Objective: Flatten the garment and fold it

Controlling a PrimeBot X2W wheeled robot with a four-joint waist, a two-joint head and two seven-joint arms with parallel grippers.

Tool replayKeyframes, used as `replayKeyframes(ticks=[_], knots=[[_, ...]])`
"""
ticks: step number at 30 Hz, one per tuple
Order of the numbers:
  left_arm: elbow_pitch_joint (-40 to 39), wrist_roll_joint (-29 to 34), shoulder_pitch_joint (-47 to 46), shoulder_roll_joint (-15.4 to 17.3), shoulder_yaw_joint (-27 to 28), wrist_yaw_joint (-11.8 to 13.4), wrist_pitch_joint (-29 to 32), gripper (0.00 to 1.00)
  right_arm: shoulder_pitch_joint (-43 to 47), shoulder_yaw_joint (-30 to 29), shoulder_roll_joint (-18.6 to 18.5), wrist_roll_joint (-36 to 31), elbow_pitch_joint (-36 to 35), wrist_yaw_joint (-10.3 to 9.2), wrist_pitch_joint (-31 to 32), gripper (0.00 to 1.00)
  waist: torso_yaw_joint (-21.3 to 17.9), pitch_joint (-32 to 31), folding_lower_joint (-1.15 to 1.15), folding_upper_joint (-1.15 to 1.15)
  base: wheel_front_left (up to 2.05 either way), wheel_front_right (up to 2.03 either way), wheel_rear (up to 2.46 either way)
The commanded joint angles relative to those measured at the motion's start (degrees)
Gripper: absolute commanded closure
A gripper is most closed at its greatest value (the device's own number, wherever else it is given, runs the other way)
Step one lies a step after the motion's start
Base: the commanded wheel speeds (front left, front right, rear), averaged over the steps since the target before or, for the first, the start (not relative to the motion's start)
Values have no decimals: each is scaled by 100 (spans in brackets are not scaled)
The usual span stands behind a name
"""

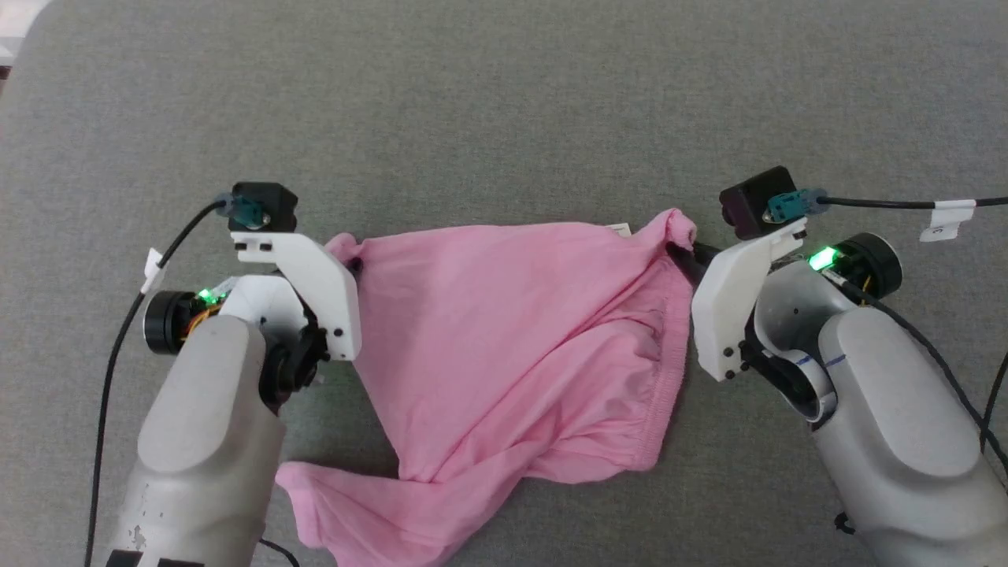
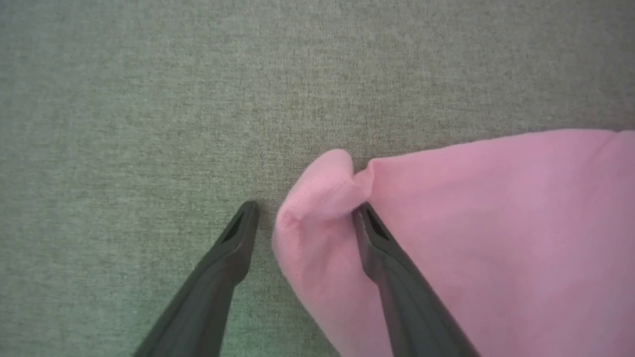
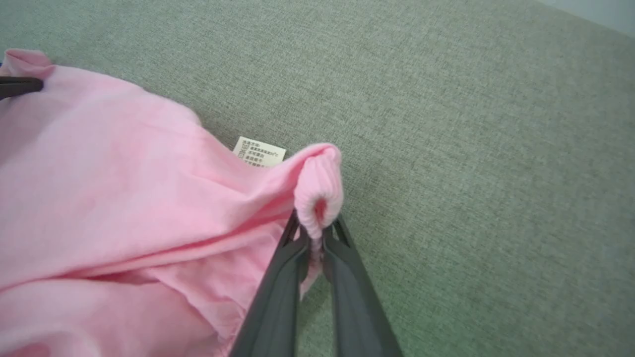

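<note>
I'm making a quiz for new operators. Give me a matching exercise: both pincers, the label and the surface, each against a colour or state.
Things:
1. left pincer
2. right pincer
3. label
4. surface

States:
A. white
B. shut on the garment
C. grey
D. open

Pairs: 1-D, 2-B, 3-A, 4-C
</note>
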Motion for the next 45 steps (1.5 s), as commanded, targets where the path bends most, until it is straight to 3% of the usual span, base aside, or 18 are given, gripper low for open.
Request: replayKeyframes(ticks=[1, 2, 3, 15, 20, 26, 31, 37, 45], knots=[[172, -33, 34, -38, -53, -10, 100, 0, -38, -4, -30, 42, -57, -11, -10, 100, -50, 59, 1, 0, 0, 0, 0], [219, -49, 50, -47, -69, -29, 113, 55, -25, -2, -45, 51, -86, -11, -7, 100, -52, 69, 1, 0, 0, 0, 0], [269, -67, 68, -59, -94, -64, 133, 100, -10, -8, -58, 60, -113, -11, -4, 100, -48, 76, 1, 0, 0, 0, 0], [150, -453, -249, -105, 149, -356, -471, 100, -10, -197, -246, 247, -315, -11, 58, 100, 94, -56, 1, 0, 0, 0, 0], [-193, -421, -864, 9, 274, -314, -712, 100, -522, -370, -385, 686, -359, -11, 275, 100, 102, -84, 1, 0, 0, 0, 0], [-367, -129, -1967, 147, 296, -110, -935, 100, -1789, -561, -368, 1306, -104, -11, 436, 100, 13, 49, 1, 0, 0, 0, 0], [-308, 150, -2888, 252, 339, 102, -1345, 100, -3082, -733, -151, 1293, 302, -11, -183, 100, -104, 199, 1, 0, 0, 0, 0], [-307, 378, -3776, 245, 426, 298, -2323, 100, -4254, -988, 104, 1092, 805, -11, -1322, 100, -182, 353, 1, 0, 0, 0, 0], [-10, 271, -3665, 114, 341, 116, -2892, 100, -4187, -517, -116, 1364, 1105, -11, -1861, 100, -162, 411, 1, 0, 0, 0, 0]])
